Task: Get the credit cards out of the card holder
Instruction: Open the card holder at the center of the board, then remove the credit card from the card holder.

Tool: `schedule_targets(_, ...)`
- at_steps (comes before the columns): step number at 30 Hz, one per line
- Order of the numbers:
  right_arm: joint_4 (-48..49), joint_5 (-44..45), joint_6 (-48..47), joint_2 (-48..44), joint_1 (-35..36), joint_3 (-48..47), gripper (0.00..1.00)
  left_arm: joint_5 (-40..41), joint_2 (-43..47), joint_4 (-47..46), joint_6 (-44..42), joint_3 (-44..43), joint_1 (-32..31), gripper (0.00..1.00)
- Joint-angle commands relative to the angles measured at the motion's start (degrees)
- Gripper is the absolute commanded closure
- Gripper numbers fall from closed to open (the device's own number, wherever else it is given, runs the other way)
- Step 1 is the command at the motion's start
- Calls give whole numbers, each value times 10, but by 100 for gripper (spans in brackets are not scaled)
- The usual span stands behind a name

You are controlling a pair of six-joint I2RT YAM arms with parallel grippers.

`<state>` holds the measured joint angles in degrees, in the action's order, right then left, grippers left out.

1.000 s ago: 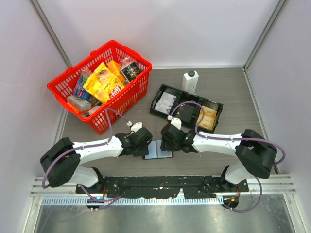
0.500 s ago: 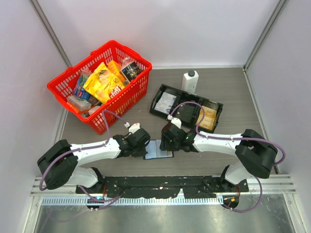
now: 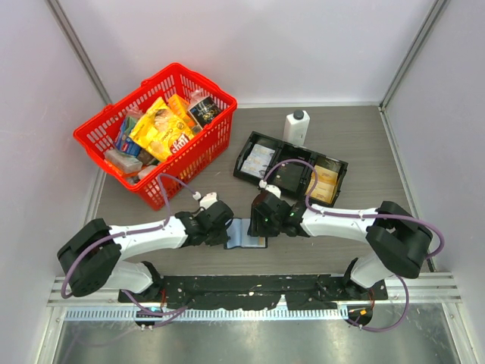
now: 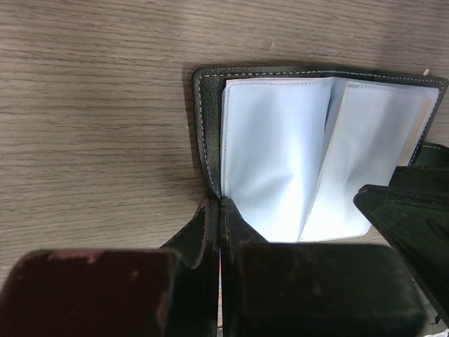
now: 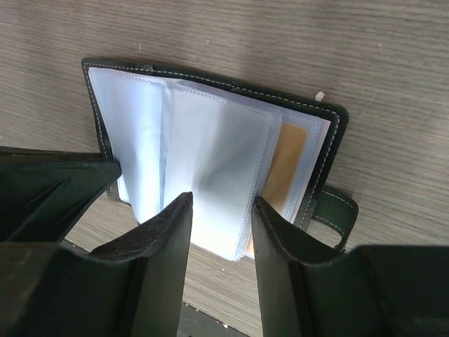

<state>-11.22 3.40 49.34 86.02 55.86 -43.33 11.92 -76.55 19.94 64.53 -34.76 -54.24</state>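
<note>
Now card-pulling step: holder (image 3: 247, 233) lies open at lower centre of top view. Left gripper (image 4: 219, 242) is clamped on its cover edge; right gripper (image 5: 221, 210) hangs parted over the sleeves (image 5: 203, 147). Next, probably pinch the yellow card (image 5: 284, 168) and slide it out.

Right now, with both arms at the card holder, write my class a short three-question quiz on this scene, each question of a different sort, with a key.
1. True or false: the card holder lies folded shut.
2. Which is clamped on the edge of its cover? A the left gripper; B the right gripper; C both.
3. Fill in: the credit card peeking from the clear sleeves is ____ in colour.
Key: 1 false, it lies open. 2 A; the right gripper's jaws stand apart over the clear sleeves. 3 golden-yellow.
</note>
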Motion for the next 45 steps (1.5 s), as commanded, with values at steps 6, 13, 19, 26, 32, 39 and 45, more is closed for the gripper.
schedule_targets(6, 51, -88, 13, -36, 17, -45, 57, -52, -8, -126, 38, 10, -7, 100)
schedule_targets(13, 52, -92, 1, -56, 16, -55, 57, -56, -12, -136, 41, 9, -11, 100)
schedule_targets(19, 55, -99, -3, -54, 17, -64, 57, -59, -11, -144, 45, 10, -14, 100)
schedule_targets(26, 52, -89, -2, -44, 16, -60, 57, -52, -4, -149, 58, 23, -15, 100)
schedule_targets(32, -8, -36, 8, -58, -6, -39, 55, -38, 18, -127, 58, 26, -15, 92)
schedule_targets(39, 22, -65, -13, -83, -61, 9, 53, -4, 82, -57, 54, 16, -14, 70)
schedule_targets(45, 62, -112, -31, -87, -92, 26, 53, -22, 101, -26, 40, -17, -7, 65)
